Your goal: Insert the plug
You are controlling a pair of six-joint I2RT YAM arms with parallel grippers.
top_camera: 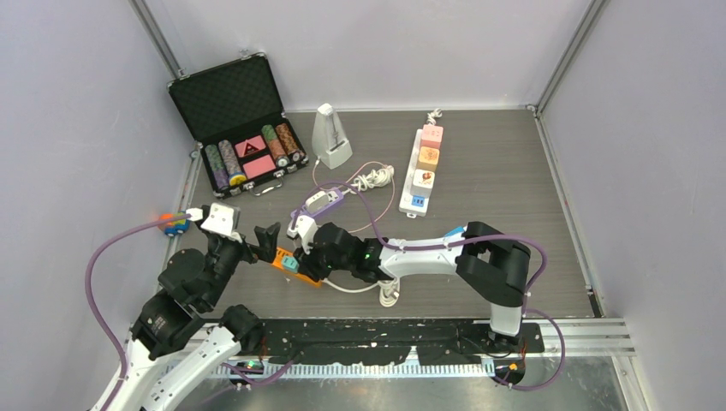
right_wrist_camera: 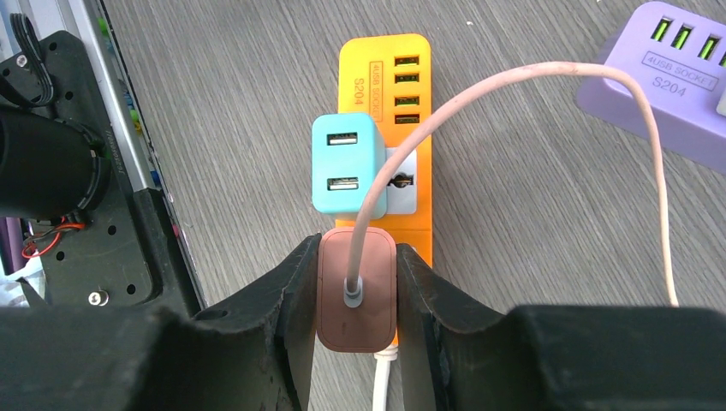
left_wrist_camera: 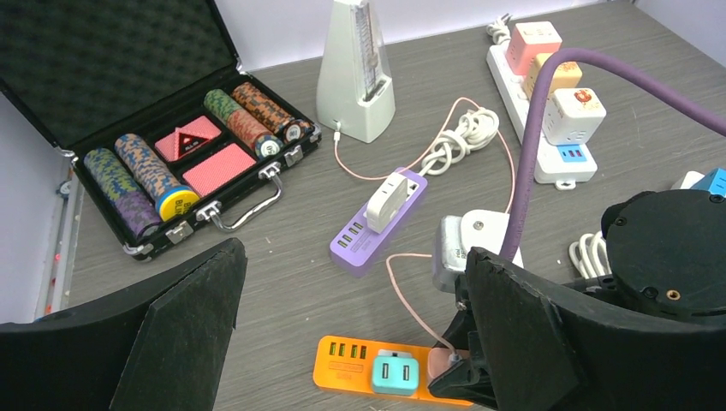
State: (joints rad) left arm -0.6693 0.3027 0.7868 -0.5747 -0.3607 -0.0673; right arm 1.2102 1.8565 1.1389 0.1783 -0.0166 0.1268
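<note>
Grey wood-grain desk (top_camera: 496, 223), seen from above and from both wrists.

The right arm (top_camera: 428, 253) reaches leftward across the near half of the desk. The left arm (top_camera: 193, 282) angles in from the near left corner, with its jaws held well above the right jaws.

An open black case (top_camera: 224, 98) of poker chips and cards stands at the far left. A white power strip (top_camera: 409, 167) lies at the far centre-right and carries a row of cube adapters. A white metronome (top_camera: 330, 135) stands upright between the case and this strip.

A purple socket strip (left_wrist_camera: 364, 240) lies mid-desk with a white charger (left_wrist_camera: 387, 199) plugged into it. An orange socket strip (right_wrist_camera: 385, 68) lies nearer the arm bases, with a teal adapter (right_wrist_camera: 344, 163) seated in its universal socket.

The pink-brown plug (right_wrist_camera: 357, 291) is at the near end of the orange socket strip, just beside the teal adapter. It is clamped between the right jaws, which are closed against its two sides. How deeply it is seated cannot be told. A pink cable (right_wrist_camera: 514, 77) arcs away from its top face.

The left jaws are spread wide and grip nothing. They are held high above the desk, clear of the orange socket strip.
</note>
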